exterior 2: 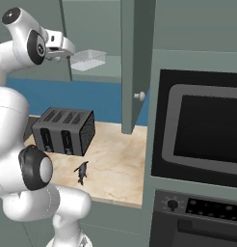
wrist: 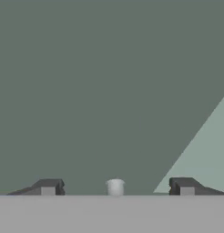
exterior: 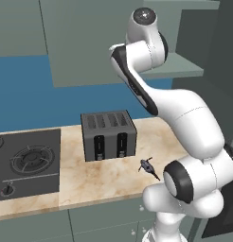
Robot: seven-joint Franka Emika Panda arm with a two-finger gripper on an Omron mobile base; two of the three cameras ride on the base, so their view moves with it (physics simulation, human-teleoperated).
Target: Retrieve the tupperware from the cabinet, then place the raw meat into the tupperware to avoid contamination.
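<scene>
Tupperware [exterior 2: 88, 59]: clear, thin-walled, judged light, stiff, slippery; on cabinet [exterior 2: 135, 62] shelf at gripper's [wrist: 116, 187] three o'clock; fingers spread, grasping nothing; take by rim wall.

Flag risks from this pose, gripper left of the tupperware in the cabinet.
1. The gripper, at the left door's knob, has the clear tupperware off to its right, jaws wide: a shallow grab could slip or push it deeper along the shelf.
2. The open cabinet door hangs beside the exit path; pulling out could clip it.
</scene>
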